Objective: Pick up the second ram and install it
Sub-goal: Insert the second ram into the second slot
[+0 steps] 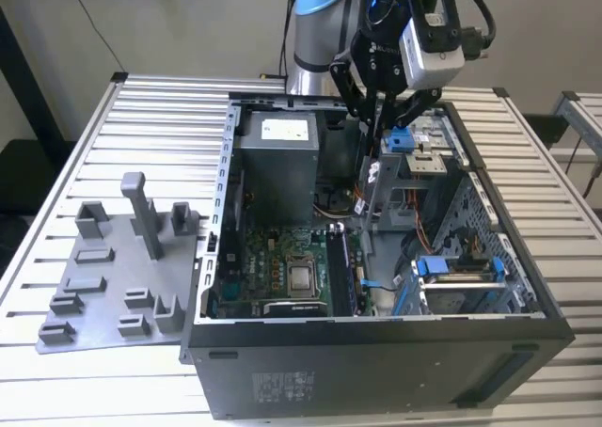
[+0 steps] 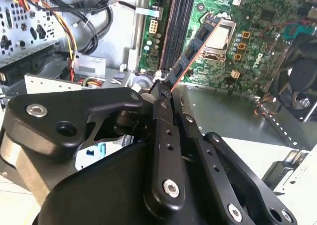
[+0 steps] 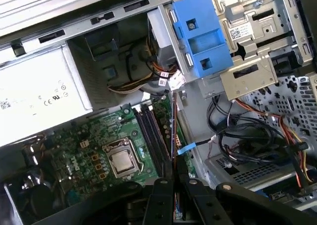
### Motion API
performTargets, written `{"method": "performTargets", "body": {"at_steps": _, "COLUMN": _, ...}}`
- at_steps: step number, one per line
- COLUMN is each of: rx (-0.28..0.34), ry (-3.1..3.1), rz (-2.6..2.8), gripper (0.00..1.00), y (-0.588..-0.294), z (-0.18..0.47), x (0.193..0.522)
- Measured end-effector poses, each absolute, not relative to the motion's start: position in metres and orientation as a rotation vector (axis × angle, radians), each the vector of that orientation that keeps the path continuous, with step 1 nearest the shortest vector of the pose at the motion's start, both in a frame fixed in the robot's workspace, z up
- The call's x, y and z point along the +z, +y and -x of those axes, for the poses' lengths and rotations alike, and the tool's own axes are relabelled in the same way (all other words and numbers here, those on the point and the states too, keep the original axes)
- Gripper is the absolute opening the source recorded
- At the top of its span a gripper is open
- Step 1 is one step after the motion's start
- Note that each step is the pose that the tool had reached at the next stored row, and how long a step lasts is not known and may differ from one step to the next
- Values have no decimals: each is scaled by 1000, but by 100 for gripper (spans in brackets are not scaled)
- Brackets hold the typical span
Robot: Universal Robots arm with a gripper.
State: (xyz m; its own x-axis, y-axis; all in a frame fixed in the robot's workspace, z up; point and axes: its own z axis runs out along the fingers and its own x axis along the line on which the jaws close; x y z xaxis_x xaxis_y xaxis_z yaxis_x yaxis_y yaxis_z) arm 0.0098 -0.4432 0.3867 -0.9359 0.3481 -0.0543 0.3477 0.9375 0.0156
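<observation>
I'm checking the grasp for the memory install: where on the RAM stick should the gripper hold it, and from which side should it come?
Hold the second ram by one short end, pinching its two flat faces, coming from above the open case. The gripper does just that: its fingers are shut on one end. That leaves the long contact edge free to meet the slots on the motherboard.

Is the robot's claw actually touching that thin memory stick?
Touching: in the second wrist view the gripper fingers pinch the second ram at its near end.

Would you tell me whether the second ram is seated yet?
Not seated: the claw holds the second ram above the motherboard.
</observation>
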Motion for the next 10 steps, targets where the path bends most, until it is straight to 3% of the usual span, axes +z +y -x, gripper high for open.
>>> {"method": "performTargets", "body": {"at_steps": 10, "rx": 4, "ry": 3072, "rz": -313, "gripper": 14, "y": -443, "z": -9, "x": 381}}
